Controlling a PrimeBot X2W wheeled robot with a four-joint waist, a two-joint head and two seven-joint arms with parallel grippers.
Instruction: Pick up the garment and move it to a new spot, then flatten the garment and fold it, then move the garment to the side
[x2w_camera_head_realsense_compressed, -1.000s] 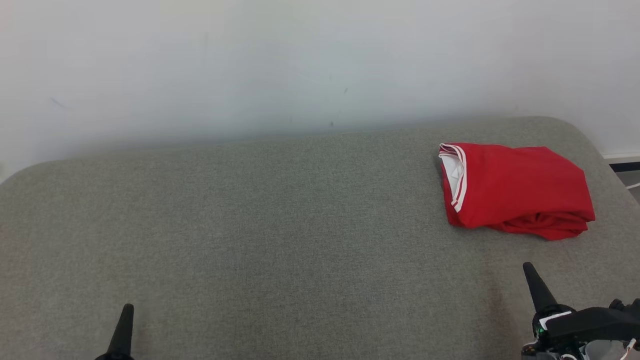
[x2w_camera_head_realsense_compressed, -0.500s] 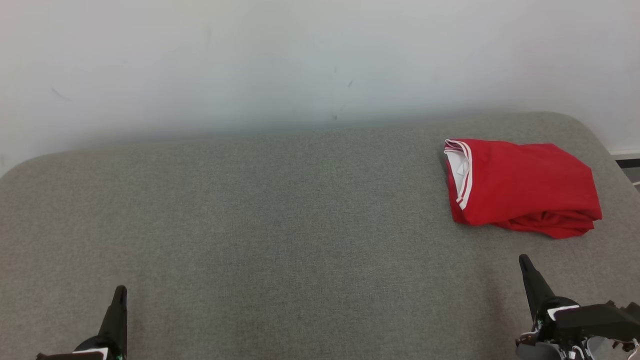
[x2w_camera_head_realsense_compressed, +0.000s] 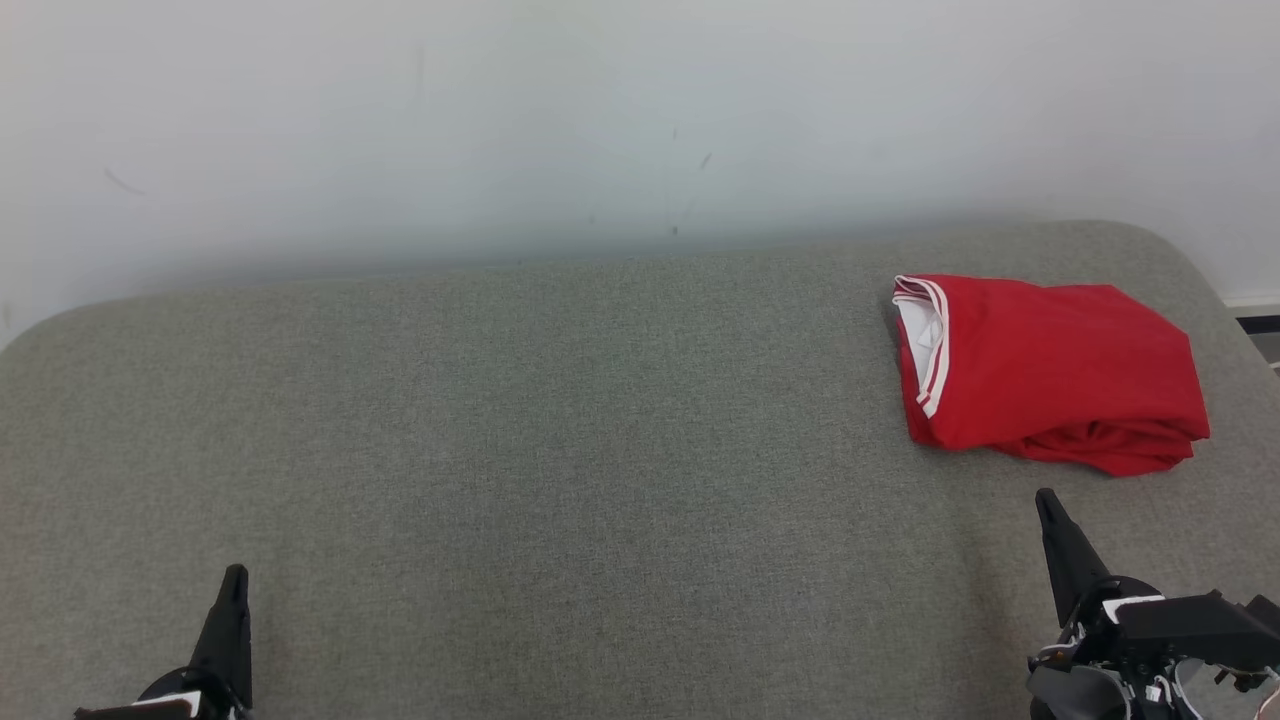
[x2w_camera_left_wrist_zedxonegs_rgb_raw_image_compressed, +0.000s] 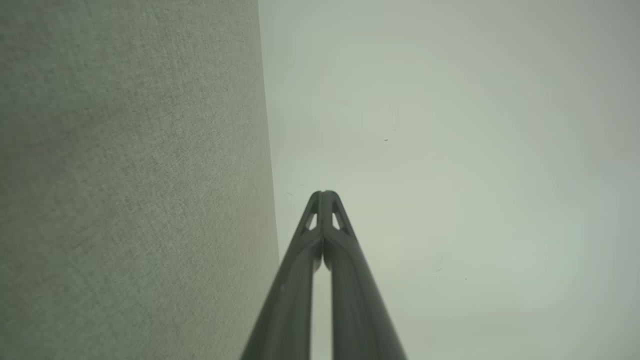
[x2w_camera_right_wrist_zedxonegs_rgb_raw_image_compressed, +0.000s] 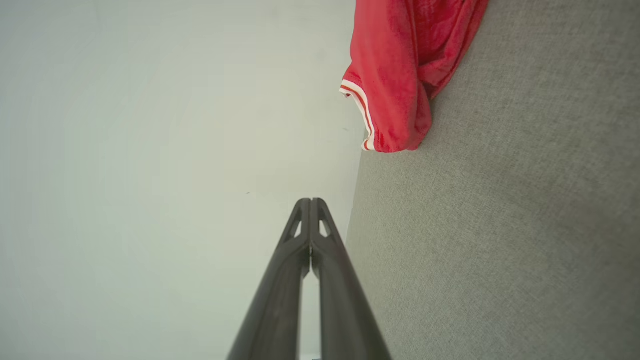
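Both jaws farther forward, clenched, empty; red garment (x2w_camera_head_realsense_compressed: 1060, 365) beyond right jaws, apart.

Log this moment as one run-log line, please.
item: folded red garment with white-striped trim, right side of grey fabric surface | left gripper: shut, empty | right gripper: shut, empty

wall (x2w_camera_head_realsense_compressed: 600, 120): pale, scuffed | surface (x2w_camera_head_realsense_compressed: 500, 450): grey fabric | floor (x2w_camera_head_realsense_compressed: 1264, 350): perhaps, far right

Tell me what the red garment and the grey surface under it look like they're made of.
The red garment: probably a thin, smooth synthetic knit, slight sheen; it slumps in soft folds, with white-striped trim. The grey surface: seemingly woven upholstery cloth, matte; a fine flecked weave shows, and rounded corners hint at padding.
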